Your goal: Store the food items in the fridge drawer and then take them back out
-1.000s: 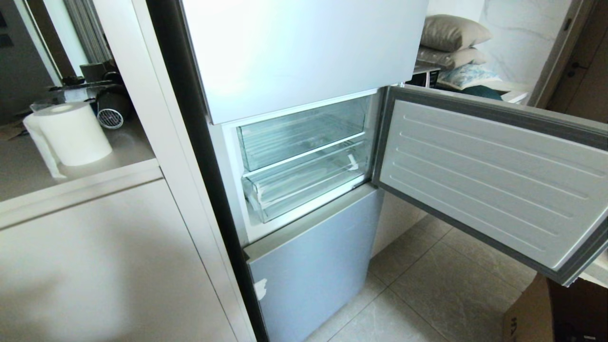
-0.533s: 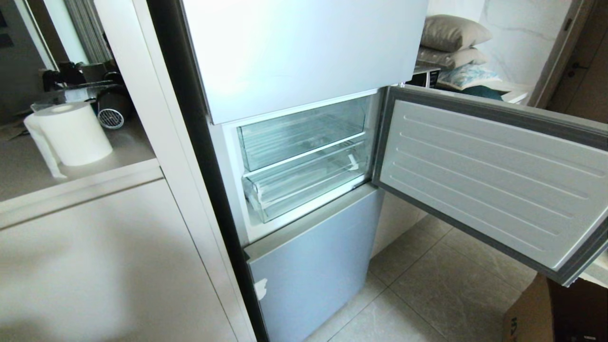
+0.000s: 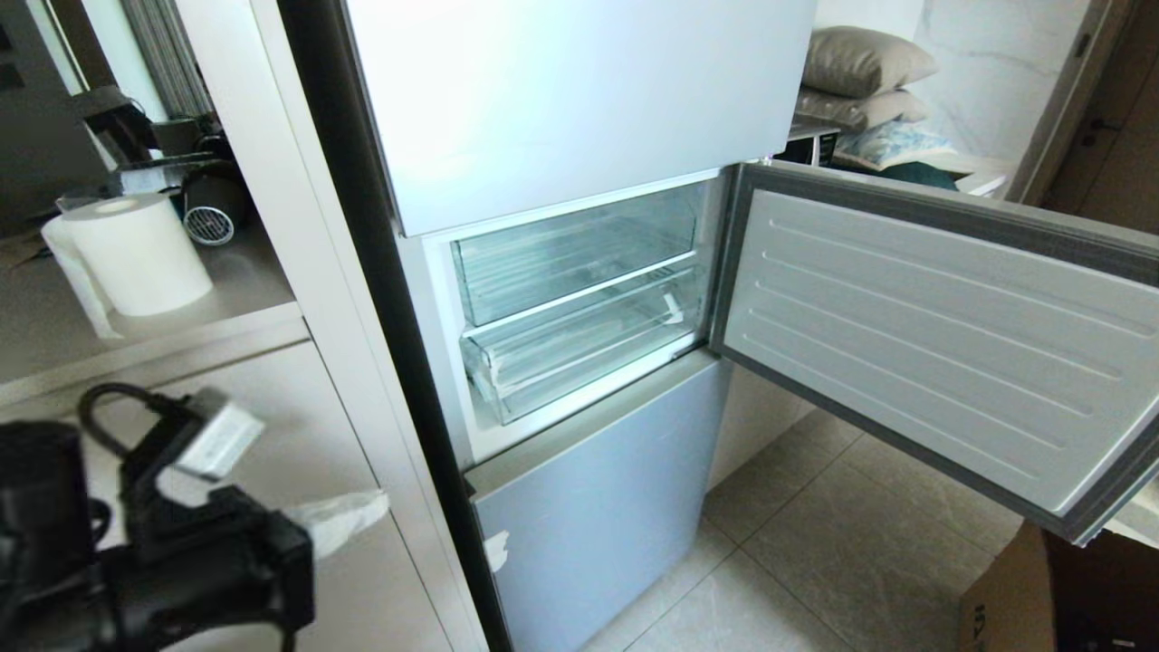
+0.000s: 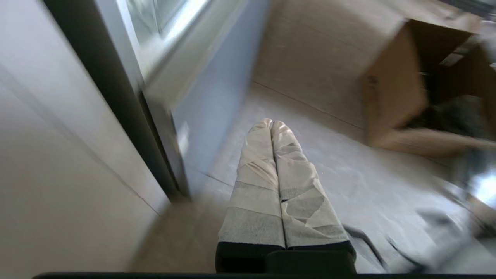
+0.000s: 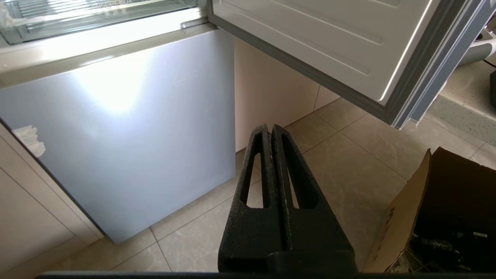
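The fridge drawer point(image 3: 579, 349) is the lower clear plastic drawer in the open middle compartment, pushed in, with a white tape scrap on its right front corner. The food items are out of view. My left gripper point(image 3: 380, 500) has risen at the lower left, in front of the cabinet beside the fridge. Its white-taped fingers point(image 4: 255, 182) are pressed together, shut and empty, well below and left of the drawer. My right gripper point(image 5: 269, 128) hangs low over the floor tiles, black fingers shut on nothing, and it does not show in the head view.
A second clear bin point(image 3: 570, 258) sits above the drawer. The compartment door point(image 3: 933, 335) stands swung open to the right. A cardboard box point(image 3: 1050, 598) is on the floor at the lower right. A paper roll point(image 3: 136, 254) stands on the counter at left.
My left arm has swung up into the head view at the lower left, where it did not show before. The fridge, drawers and door are as they were.
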